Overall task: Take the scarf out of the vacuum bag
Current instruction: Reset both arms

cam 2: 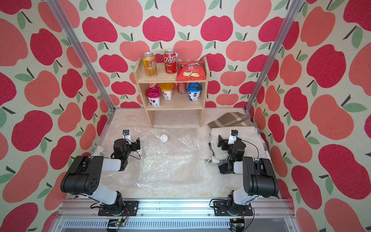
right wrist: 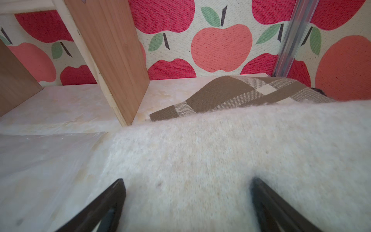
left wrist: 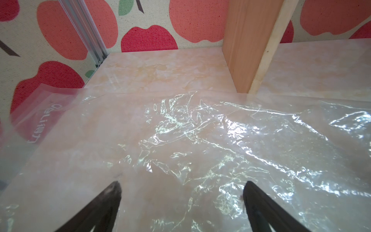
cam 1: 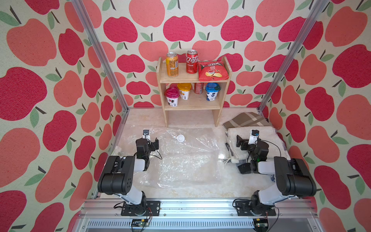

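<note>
Left side: left gripper (left wrist: 181, 183), two dark tapered fingers (left wrist: 112, 192) set wide apart, nothing between them, poised over the far-left part of the bag.

Large clear rectangular plastic vacuum bag (cam 1: 180, 160): lies flat on the beige marble-patterned tabletop (cam 1: 180, 192), centre-left. The film is thin, crinkled and glossy with glare. The round white valve cap (cam 1: 180, 138) faces up near the far edge. The bag's left edge curls up toward the wall and carries pale printed lettering.

Behind the bag, against the back wall: a two-tier pale wooden shelf (cam 1: 217, 114). Top tier: orange can (cam 1: 172, 64), red cola can (cam 1: 191, 61), red crisp packet (cam 1: 212, 70). Lower tier: three lidded tubs and a small red can.

Right: cream fuzzy woollen scarf (cam 1: 267, 136), folded, outside the bag and just beside its right edge. A brown-and-cream plaid woven fabric (cam 1: 245, 119) sticks out from under its far edge; same piece or not, cannot tell.

Right gripper (right wrist: 187, 180): fingers spread wide over the cream pile, gripping nothing; contact unclear.
</note>
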You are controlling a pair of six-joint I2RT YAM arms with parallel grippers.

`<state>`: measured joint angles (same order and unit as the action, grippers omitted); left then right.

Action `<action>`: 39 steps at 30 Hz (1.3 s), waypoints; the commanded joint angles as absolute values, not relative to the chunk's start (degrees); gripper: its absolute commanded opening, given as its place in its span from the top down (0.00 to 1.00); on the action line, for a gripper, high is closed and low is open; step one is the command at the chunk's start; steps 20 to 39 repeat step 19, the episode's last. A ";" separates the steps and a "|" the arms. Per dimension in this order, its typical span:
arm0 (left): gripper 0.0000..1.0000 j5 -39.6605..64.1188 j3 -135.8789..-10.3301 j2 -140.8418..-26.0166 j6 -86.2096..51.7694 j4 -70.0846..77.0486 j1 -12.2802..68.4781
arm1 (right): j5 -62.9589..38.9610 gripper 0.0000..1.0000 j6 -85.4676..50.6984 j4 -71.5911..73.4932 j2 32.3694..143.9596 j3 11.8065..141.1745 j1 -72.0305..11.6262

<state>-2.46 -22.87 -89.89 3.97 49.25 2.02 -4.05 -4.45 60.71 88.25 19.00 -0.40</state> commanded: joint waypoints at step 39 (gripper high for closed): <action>0.03 -1.83 -23.03 -89.73 3.17 48.52 2.03 | -2.53 0.00 -3.32 55.74 88.83 19.64 -1.31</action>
